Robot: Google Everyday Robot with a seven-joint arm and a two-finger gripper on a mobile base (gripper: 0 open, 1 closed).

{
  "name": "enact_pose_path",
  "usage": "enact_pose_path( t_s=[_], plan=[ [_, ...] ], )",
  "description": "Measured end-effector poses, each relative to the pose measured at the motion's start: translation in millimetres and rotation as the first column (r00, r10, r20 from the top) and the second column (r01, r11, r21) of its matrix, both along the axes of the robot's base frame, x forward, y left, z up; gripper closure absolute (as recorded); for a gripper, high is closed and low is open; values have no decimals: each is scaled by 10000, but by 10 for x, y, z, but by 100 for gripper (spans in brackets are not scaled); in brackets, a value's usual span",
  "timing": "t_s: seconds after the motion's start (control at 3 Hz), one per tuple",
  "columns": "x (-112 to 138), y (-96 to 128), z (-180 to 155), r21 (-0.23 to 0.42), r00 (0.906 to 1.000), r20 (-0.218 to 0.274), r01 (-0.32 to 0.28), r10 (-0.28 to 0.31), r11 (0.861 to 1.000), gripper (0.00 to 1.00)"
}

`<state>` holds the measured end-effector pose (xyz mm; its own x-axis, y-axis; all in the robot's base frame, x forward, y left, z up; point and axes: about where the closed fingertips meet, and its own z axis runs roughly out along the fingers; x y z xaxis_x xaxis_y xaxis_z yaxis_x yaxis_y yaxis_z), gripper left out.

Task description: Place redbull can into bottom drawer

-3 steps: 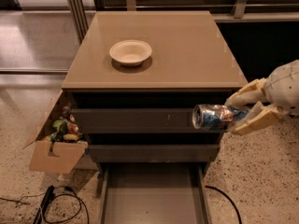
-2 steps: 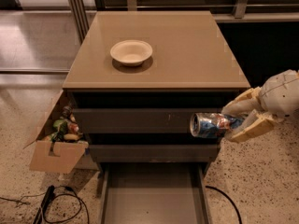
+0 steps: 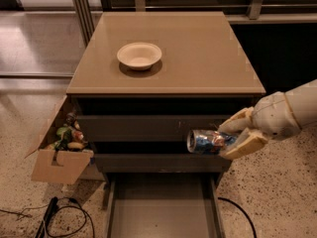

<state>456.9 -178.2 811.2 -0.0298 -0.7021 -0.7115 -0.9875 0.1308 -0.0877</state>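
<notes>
The redbull can (image 3: 205,142), blue and silver, lies on its side in my gripper (image 3: 233,135), which is shut on its far end. The can hangs in front of the lower edge of the cabinet's top drawer front and the gap below it, at the right, its top end pointing left. The bottom drawer (image 3: 161,207) is pulled open below, a shallow grey-brown tray with a bare floor. The can is above the drawer's right rear part, well clear of its floor. My arm comes in from the right edge.
A cream bowl (image 3: 139,55) sits on the cabinet top (image 3: 198,58). A cardboard box (image 3: 57,150) with small items stands on the floor at the cabinet's left. Black cables (image 3: 64,217) lie on the speckled floor at lower left.
My gripper with the can has moved down and a little left, from the top drawer front's level to the level of the gap below that front.
</notes>
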Motion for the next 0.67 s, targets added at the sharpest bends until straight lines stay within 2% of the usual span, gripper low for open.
enact_pose_path(
  t_s=[0.33, 0.67],
  plan=[
    [121, 314, -865, 618, 9959, -904, 135, -79, 9980, 100],
    [173, 526, -1594, 1014, 9894, -1348, 682, -542, 9925, 100]
  ],
)
